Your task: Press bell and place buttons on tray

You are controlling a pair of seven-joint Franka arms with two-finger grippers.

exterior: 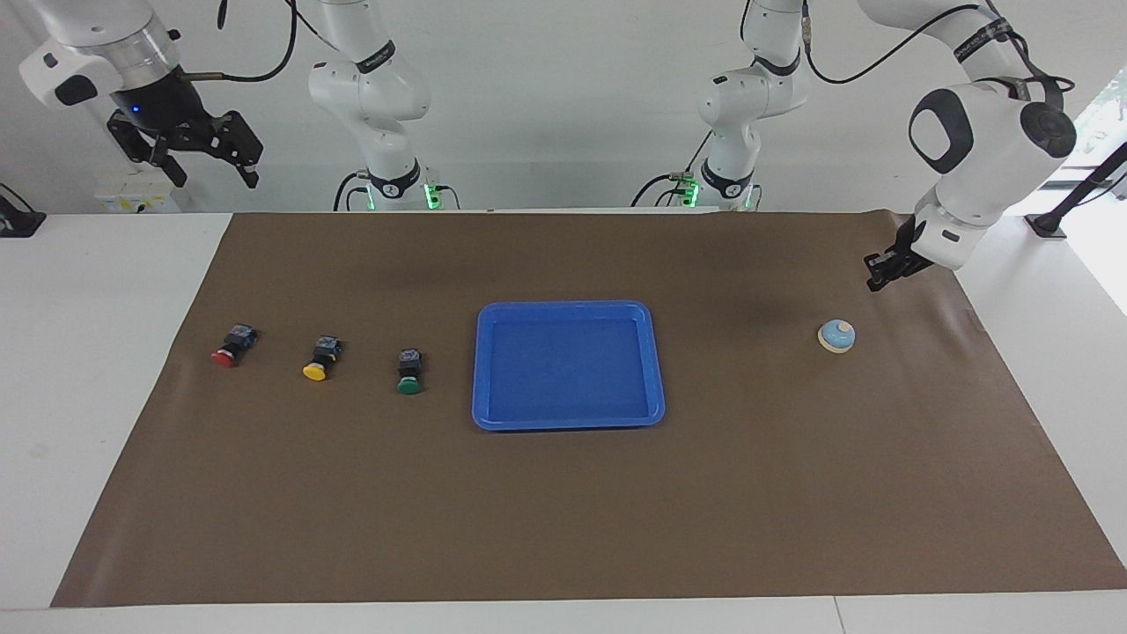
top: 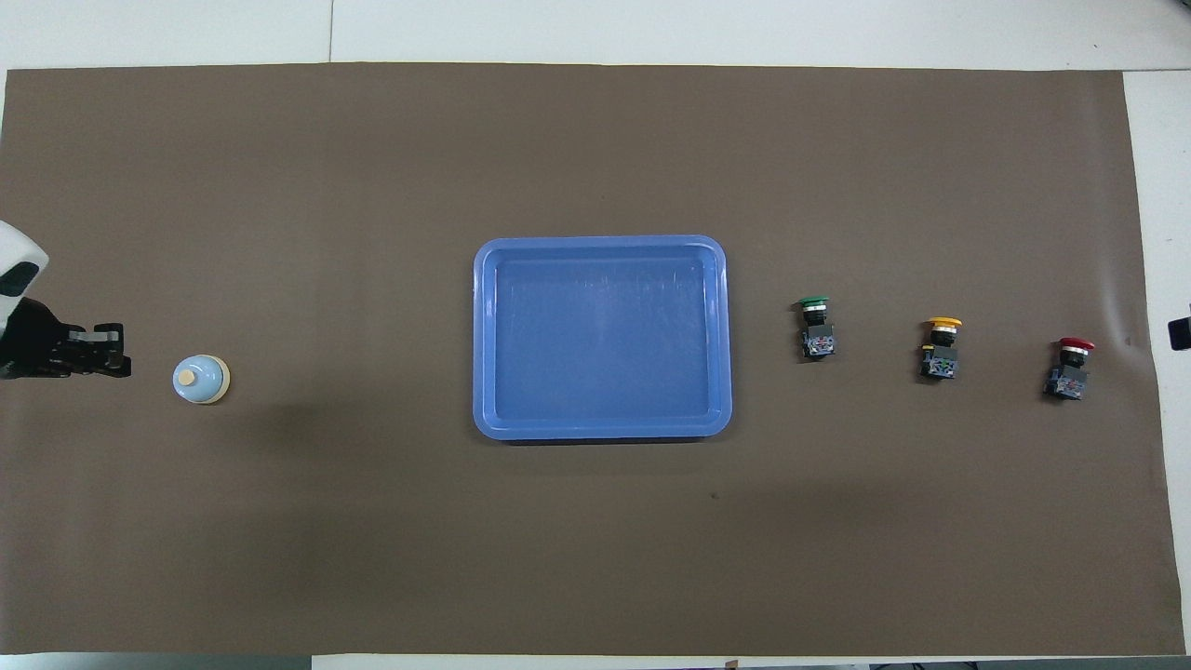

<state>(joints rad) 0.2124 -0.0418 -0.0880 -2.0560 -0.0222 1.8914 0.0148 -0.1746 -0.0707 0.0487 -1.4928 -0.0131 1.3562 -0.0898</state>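
Observation:
The bell (exterior: 836, 335) stands on the brown mat toward the left arm's end; it also shows in the overhead view (top: 200, 380). My left gripper (exterior: 879, 271) hangs low over the mat beside the bell and apart from it, seen also from overhead (top: 113, 351). The blue tray (exterior: 568, 308) lies empty at mid-table (top: 602, 244). The green button (exterior: 409, 371), yellow button (exterior: 320, 358) and red button (exterior: 232, 345) lie on their sides in a row toward the right arm's end; overhead they show as green (top: 815, 328), yellow (top: 940, 348) and red (top: 1070, 368). My right gripper (exterior: 211, 167) waits high, open and empty.
The brown mat (exterior: 563, 511) covers most of the white table. A stretch of bare mat lies between the tray and the bell. The arm bases stand at the robots' edge.

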